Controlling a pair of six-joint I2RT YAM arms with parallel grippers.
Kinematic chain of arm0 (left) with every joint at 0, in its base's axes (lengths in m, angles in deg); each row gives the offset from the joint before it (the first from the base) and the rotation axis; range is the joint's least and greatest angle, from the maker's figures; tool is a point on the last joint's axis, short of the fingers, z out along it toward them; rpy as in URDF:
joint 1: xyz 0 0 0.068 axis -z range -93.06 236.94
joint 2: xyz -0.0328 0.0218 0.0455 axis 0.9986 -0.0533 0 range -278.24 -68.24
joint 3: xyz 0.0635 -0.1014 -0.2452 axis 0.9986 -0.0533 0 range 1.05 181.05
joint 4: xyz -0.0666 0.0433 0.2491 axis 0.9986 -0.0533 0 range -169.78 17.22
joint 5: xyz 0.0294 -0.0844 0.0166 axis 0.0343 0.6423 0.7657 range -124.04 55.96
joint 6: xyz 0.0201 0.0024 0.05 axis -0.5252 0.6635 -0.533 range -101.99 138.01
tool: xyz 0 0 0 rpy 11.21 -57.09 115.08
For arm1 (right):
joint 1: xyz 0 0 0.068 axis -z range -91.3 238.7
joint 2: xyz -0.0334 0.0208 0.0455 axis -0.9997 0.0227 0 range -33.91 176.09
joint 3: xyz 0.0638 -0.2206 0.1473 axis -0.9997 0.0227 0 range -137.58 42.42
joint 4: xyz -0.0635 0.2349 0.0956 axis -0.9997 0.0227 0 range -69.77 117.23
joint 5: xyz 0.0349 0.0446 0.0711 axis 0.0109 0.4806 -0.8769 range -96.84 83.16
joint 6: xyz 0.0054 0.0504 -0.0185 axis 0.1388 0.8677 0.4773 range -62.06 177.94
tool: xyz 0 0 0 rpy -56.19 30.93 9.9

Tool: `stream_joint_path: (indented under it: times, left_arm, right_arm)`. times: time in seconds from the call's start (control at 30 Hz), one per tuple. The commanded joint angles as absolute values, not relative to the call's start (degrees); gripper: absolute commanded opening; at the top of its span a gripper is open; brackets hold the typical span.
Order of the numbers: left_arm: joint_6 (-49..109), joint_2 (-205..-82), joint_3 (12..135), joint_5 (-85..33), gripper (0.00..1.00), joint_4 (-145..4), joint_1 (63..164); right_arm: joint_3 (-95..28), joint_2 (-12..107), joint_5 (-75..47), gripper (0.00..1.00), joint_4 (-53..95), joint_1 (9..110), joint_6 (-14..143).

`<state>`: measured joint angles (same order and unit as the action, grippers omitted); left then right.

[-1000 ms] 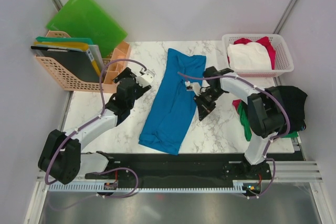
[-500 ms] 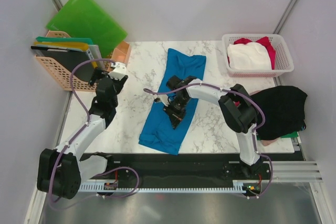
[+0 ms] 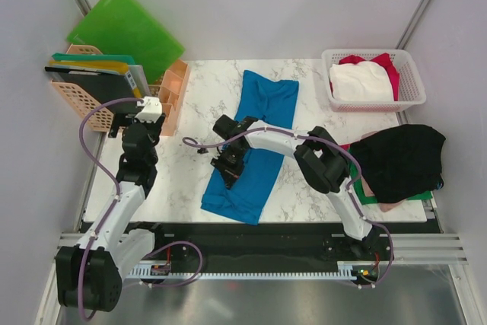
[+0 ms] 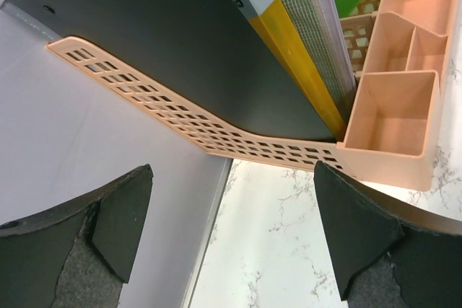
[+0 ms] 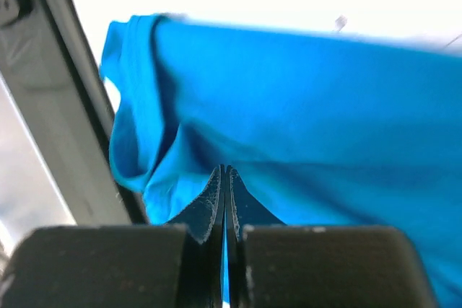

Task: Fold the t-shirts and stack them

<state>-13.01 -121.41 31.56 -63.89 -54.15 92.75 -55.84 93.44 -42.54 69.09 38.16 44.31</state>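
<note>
Fabric of blue t-shirt (image 5: 303, 106) just under the closed, empty right jaws.

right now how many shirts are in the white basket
2: a white t-shirt on top, and a red t-shirt showing behind it and along its right side. More may lie hidden beneath them.

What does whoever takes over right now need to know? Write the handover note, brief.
Left tool: open, empty, by the file rack.
Right tool: shut, empty, over the blue t-shirt near its left edge; it lies as a long strip mid-table.
In the basket: white shirt and red shirt. A black shirt is heaped at the right edge of the table.
Done: no folded stack visible.
Left: finish folding the blue one, then fold and stack the rest.
</note>
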Motion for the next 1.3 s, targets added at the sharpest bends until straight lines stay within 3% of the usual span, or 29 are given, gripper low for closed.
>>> stream_joint_path:
  times: [0.0,0.17,0.53,0.87,1.27]
  left_arm:
    - [-9.93,-120.28,31.38,-63.49,1.00,-53.62,92.30]
    - [-11.08,-120.01,31.82,-63.31,1.00,-53.45,91.86]
    - [-11.43,-123.35,31.81,-62.34,1.00,-50.46,90.20]
    - [-13.28,-124.76,31.38,-62.34,1.00,-48.79,89.40]
    - [-12.58,-123.97,30.32,-61.46,1.00,-50.45,89.23]
  right_arm:
    - [-61.80,97.03,-41.55,0.00,69.35,38.69,44.93]
    - [-62.00,97.14,-41.73,0.00,70.15,37.29,44.85]
    - [-51.89,85.36,-45.51,0.00,72.43,31.84,45.29]
    - [-57.50,91.59,-63.70,0.00,89.73,30.43,31.67]
    - [-54.71,85.00,-35.43,0.00,73.42,30.25,39.39]
